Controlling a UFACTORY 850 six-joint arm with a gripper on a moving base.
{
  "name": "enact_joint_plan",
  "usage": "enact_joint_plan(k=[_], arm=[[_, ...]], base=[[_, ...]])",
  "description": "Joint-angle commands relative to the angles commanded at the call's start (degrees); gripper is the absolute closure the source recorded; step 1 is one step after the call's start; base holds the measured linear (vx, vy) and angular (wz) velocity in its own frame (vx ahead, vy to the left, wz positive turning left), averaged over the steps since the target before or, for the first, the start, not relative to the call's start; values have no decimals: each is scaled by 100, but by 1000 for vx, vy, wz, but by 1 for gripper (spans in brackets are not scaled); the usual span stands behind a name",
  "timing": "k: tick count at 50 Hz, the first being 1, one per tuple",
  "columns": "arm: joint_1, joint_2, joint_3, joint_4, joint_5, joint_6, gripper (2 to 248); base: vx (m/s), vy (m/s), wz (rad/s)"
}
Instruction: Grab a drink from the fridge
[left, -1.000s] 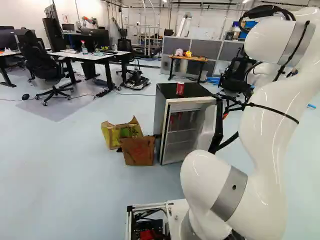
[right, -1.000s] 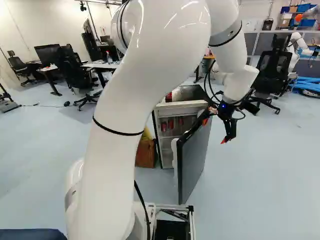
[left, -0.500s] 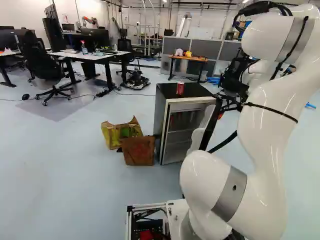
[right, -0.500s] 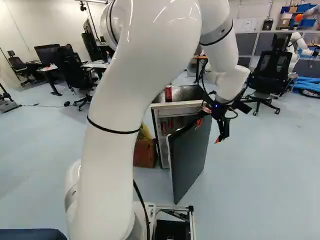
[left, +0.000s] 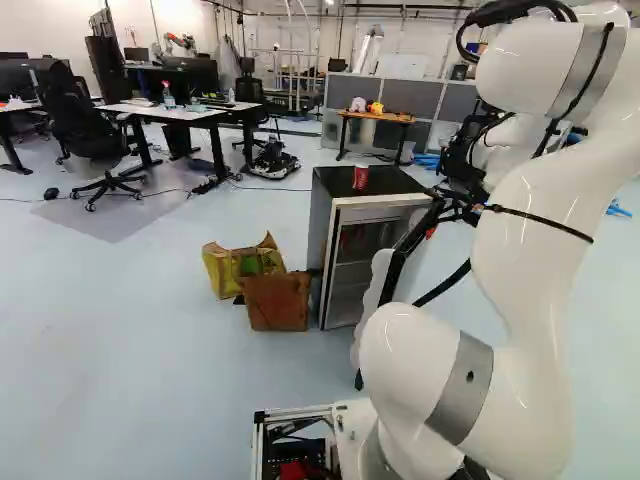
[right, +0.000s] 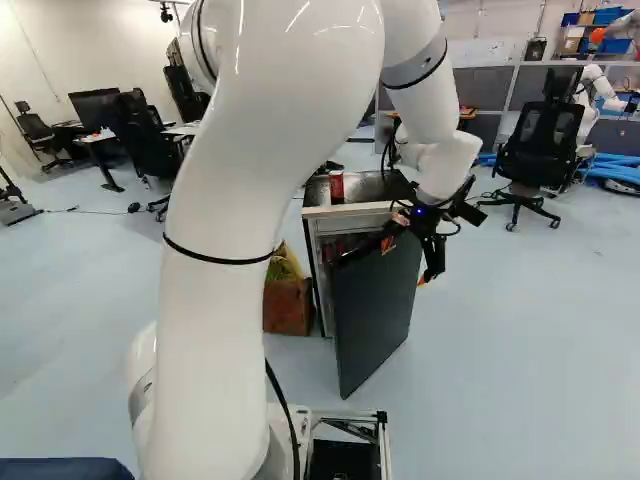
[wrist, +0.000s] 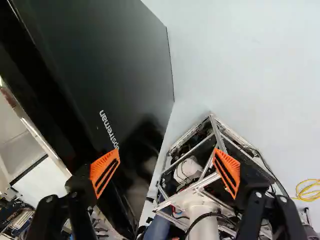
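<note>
Fridge (left: 332, 235): black-topped, dark door (right: 375, 310) ajar | can (left: 360, 178): red, upright on top | gripper (right: 405, 263): fingers spread apart

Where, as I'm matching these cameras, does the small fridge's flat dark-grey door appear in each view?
Left base view: the door, nearly edge-on, right of centre.
Right base view: broad outer face, just right of centre.
Wrist view: outer face, large, ahead of the gripper and to one side.
Shared landmark: the robot's metal-framed base, visible in all three.
</note>
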Motion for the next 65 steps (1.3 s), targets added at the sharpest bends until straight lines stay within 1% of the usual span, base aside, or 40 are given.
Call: enact_joint_plan(k=[26, 46, 65], arm=[[337, 172, 267, -55, 0, 0, 3], [626, 283, 439, -238, 0, 0, 3], [942, 336, 520, -432, 0, 0, 3]], base=[[0, 0, 0], [0, 0, 0], [0, 0, 0]])
